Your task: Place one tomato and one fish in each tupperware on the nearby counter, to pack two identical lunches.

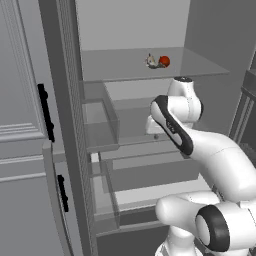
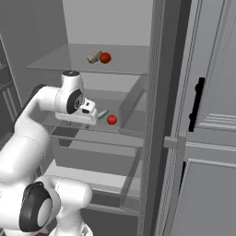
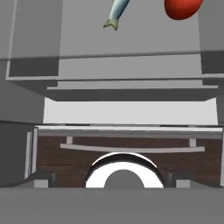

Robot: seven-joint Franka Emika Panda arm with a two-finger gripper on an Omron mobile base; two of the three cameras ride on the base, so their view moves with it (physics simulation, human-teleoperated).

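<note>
Although no label or writing can be read anywhere, the left base view shows an open fridge with a tomato (image 1: 164,61) beside a fish (image 1: 151,61) on the upper glass shelf (image 1: 115,67), at about twelve o'clock from the arm, whose white links hide the shelf below. In the right base view that upper pair reappears, and a second tomato (image 2: 111,120) and second fish (image 2: 103,113) lie on the middle shelf (image 2: 133,125), at three o'clock just beside the gripper (image 2: 92,114). From the hand view, the fish tail (image 3: 117,12) and tomato (image 3: 181,8) sit at twelve to one o'clock; the released jaws stand wide apart, holding nothing.
</note>
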